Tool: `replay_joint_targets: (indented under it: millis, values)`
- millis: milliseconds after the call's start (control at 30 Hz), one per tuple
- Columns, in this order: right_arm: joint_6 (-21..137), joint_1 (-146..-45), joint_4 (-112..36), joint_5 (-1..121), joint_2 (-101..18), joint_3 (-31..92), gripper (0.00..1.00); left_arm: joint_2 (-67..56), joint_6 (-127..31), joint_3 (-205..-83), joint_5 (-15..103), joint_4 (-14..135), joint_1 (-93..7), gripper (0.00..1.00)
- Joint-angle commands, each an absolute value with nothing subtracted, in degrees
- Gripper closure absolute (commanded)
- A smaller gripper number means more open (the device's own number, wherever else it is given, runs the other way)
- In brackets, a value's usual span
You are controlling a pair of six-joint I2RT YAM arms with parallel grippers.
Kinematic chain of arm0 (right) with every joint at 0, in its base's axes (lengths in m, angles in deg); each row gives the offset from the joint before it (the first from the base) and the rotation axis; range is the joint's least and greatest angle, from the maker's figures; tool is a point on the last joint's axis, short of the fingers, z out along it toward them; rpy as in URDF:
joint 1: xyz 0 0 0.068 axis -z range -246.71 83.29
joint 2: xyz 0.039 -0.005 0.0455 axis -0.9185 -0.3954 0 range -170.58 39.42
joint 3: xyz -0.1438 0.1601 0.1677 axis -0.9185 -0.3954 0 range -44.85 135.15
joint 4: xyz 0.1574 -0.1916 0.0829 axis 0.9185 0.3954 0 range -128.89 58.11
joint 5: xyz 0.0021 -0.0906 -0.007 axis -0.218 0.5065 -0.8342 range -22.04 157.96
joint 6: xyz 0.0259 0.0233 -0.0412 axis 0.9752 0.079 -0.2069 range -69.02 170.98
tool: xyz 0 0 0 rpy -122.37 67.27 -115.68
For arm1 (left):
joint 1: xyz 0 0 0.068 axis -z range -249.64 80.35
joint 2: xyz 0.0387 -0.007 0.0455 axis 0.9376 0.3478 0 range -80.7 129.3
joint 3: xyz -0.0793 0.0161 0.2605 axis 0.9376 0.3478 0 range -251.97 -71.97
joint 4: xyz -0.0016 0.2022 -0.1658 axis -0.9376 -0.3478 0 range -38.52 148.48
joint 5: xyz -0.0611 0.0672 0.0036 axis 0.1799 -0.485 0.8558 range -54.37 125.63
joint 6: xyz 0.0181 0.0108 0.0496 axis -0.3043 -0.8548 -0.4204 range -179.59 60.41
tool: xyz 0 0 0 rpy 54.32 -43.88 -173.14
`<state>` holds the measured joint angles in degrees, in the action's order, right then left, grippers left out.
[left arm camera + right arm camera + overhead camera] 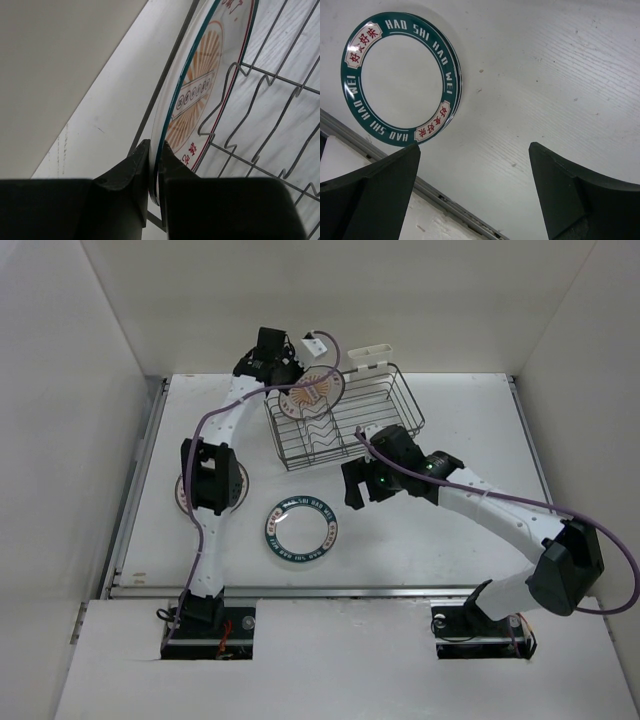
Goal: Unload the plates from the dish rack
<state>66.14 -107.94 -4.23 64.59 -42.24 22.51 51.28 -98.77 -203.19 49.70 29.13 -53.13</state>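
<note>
The left arm [222, 420] stretches far forward from its base, its wrist bent over the far left corner of the dish rack [395, 410]. The right arm [500, 515] folds at the elbow and reaches inward, its wrist just beside the rack's near edge.

The rack sits at the far middle of a white table [470, 450] enclosed by plain white walls [90, 360], with a white plastic holder [372, 357] clipped to its far rim. A teal-rimmed plate [301, 531] lies flat on the table near the front. Another plate [183, 495] is mostly hidden under the left elbow.

The left gripper [154, 160] is clamped on the rim of an orange sunburst plate [200, 95], which stands on edge at the rack's left end. The right gripper [475, 150] hangs over bare table with its jaws wide apart, holding nothing, the teal-rimmed plate just beside it.
</note>
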Motion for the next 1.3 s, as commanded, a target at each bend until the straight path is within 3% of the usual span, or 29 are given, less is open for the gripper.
replay_joint_targets:
  millis: [0,233,433,567,733,867,1100,1267]
  values:
    - [66.19,-107.58,-3.20,64.98,-40.29,23.27,0.04,42.89,-99.40,-201.43,47.84,37.29,-53.03,1.00]
    - [66.72,-107.58,-3.20,64.97,-39.77,24.50,0.04,36.03,-100.81,-199.15,53.21,35.80,-53.03,1.00]
    - [68.64,-105.47,-3.91,69.98,-41.43,28.88,0.00,31.62,-93.16,-202.66,52.61,33.52,-53.56,1.00]
    - [70.49,-99.16,-4.86,78.14,-44.15,34.51,0.00,26.63,-83.61,-205.12,46.47,32.20,-55.84,1.00]
    - [69.89,-82.55,-8.74,79.48,-51.08,45.99,0.00,20.47,-72.88,-205.04,43.80,23.00,-63.39,1.00]
    - [65.85,-77.62,-10.49,74.30,-64.24,55.24,0.00,13.97,-66.01,-196.80,53.36,16.92,-72.35,1.00]
    - [61.35,-75.24,-13.74,63.84,-77.98,62.47,0.01,5.97,-72.41,-175.53,68.40,9.18,-82.38,1.00]
    - [61.88,-74.62,-15.94,61.02,-81.50,61.68,0.14,3.85,-76.02,-160.93,72.10,9.79,-87.04,1.00]
